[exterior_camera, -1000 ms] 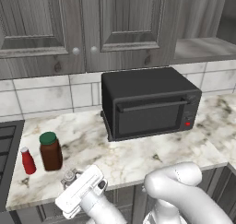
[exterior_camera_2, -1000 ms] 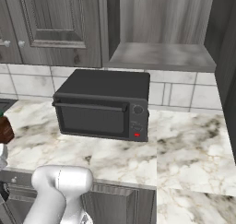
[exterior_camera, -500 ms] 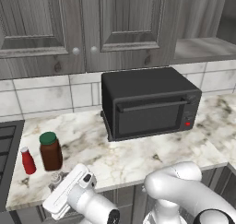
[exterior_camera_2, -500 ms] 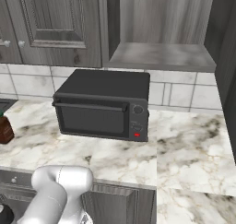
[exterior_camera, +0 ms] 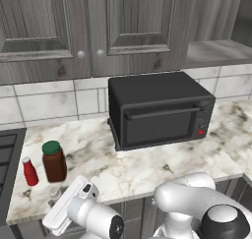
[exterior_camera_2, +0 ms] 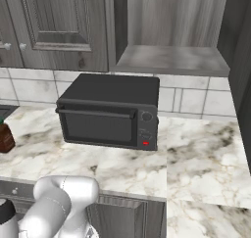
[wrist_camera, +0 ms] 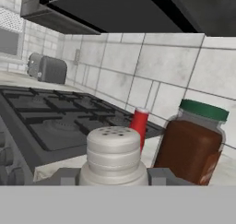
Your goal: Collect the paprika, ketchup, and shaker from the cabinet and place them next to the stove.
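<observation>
Fingers sit on both sides of the shaker in my hand view, one grey tip on each side of its wide bottom. I see no gap between the tips and the shaker, so my gripper looks closed on it. The shaker is whitish, with small holes on its round top.

From the left base view I see the gripper low at the front edge of the counter, and the shaker peeks out just above it. I cannot tell from there if the shaker stands on the counter or is lifted a bit.

I see the paprika standing on the counter just behind the shaker, upright, with its green lid on. The ketchup stands just beside the paprika, on the side nearer the stove. The stove is right next to the ketchup.

On the other side of the paprika, well apart, sits the black toaster oven. The cabinet shelf is up above the toaster oven, by the panelled doors.
</observation>
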Controlling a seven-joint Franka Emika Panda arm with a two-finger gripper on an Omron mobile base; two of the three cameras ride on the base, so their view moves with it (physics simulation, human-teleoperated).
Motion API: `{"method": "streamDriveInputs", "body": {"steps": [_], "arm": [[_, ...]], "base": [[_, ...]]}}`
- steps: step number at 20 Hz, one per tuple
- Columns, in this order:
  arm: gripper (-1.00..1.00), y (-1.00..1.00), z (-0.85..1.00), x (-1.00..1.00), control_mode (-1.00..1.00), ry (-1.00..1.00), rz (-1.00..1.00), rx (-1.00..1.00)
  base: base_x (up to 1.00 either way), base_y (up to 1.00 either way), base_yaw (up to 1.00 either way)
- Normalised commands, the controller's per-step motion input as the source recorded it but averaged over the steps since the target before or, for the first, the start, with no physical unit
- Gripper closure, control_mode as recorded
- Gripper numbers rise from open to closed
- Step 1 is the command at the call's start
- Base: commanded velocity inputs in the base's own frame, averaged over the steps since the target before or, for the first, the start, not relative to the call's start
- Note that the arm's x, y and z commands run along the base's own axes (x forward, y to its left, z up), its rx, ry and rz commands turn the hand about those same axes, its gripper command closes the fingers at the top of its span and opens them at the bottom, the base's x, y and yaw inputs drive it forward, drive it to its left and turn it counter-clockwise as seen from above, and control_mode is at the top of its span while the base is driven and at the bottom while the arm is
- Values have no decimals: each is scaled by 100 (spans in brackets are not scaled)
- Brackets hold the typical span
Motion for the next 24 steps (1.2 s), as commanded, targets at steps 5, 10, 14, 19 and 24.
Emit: {"method": "streamDriveInputs", "body": {"steps": [5, 10, 14, 19, 24], "arm": [[100, 4, -15, 2, -100, 0, 1, 0], [100, 1, 0, 12, -100, 3, 2, 2], [100, 0, -1, 16, -100, 3, 5, 5], [100, 0, -4, 23, -100, 4, 6, 9], [100, 0, -5, 26, -100, 4, 3, 11]], "base": [[0, 0, 0], [0, 0, 0], [0, 0, 0], [0, 0, 0], [0, 0, 0]]}}
